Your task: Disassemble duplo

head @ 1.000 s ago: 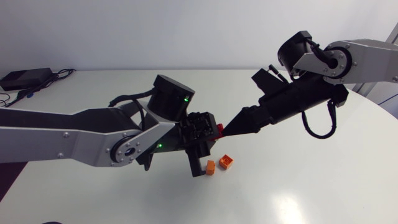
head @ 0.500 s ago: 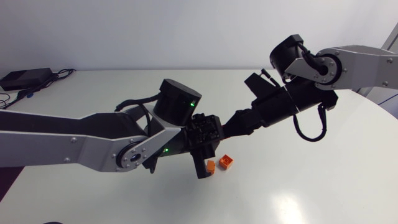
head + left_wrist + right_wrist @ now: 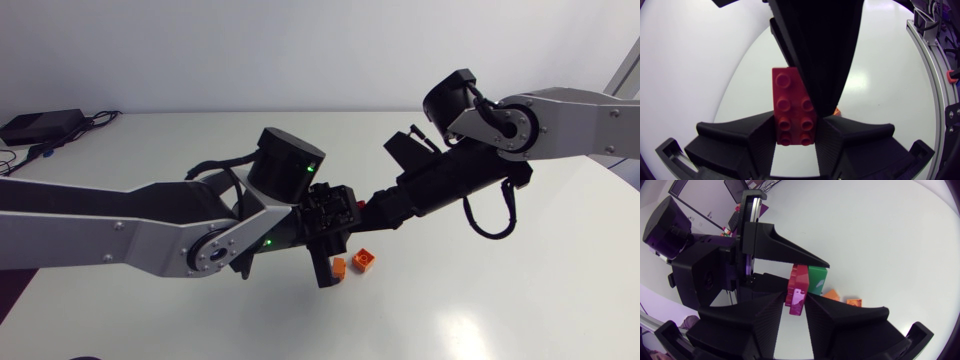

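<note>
The step in hand looked like the pull-apart itself: both arms met above the table (image 3: 480,310), each gripping the same small stack held clear of the surface. The left gripper (image 3: 796,122) had its two fingers closed on the long sides of the red brick (image 3: 790,97), studs facing its camera. The right gripper (image 3: 795,300) was closed narrowly on the end of that same brick, its fingers seeming to touch it on both sides. Two orange bricks (image 3: 364,260) lay loose on the table just below the grippers, so part of the job appeared done. The next move probably called for one arm to hold firm while the other twisted or levered away, and for a grip that caught the pieces either side of a seam rather than one brick alone. The overhead view showed how the arms met and where the loose bricks lay, but of the stack it showed only a red speck between black fingers. The left wrist view showed the red brick's stud face, one corner covered by a right finger. Only the right wrist view showed a green brick (image 3: 817,278) sitting against the red one, beside a left finger.
</note>
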